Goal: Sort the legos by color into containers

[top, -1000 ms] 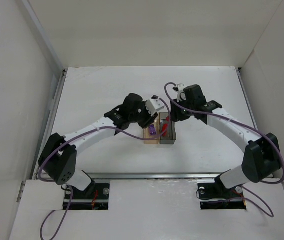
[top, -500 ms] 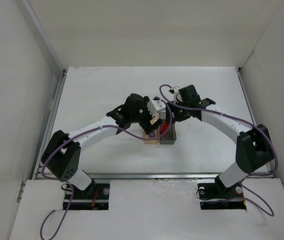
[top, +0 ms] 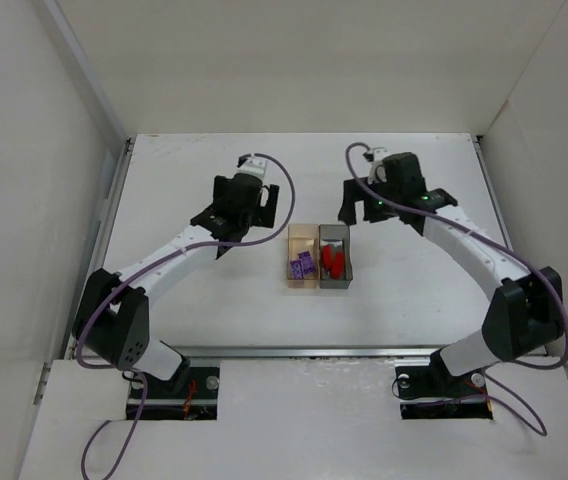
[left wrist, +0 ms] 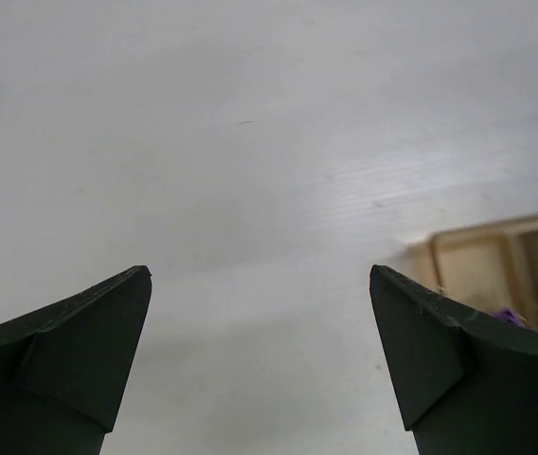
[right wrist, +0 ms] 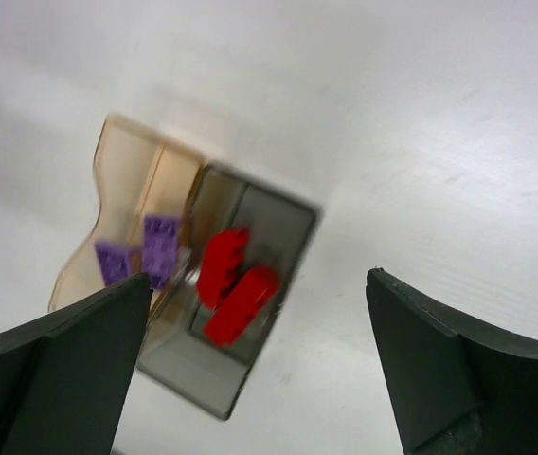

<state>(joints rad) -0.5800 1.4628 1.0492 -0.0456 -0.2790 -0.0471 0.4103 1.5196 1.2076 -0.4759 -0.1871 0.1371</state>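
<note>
Two trays stand side by side at mid-table. The tan tray (top: 302,236) holds two purple legos (top: 303,265). The dark grey tray (top: 335,236) holds two red legos (top: 335,262). My left gripper (top: 229,222) hovers left of the trays, open and empty. My right gripper (top: 364,212) hovers up and right of them, open and empty too. In the right wrist view, red legos (right wrist: 236,284) lie in the grey tray (right wrist: 278,213) and purple legos (right wrist: 160,248) in the tan tray (right wrist: 127,171), below my wide-open gripper (right wrist: 259,275). The left wrist view shows my open gripper (left wrist: 260,270) over bare table, the tan tray (left wrist: 482,261) at the right edge.
White walls enclose the table (top: 194,290) on the left, back and right. A metal rail (top: 304,351) runs along the near edge by the arm bases.
Both grippers were shut over the trays and have opened. Both arms have drawn back from the trays, the left to the left, the right toward the back right.
</note>
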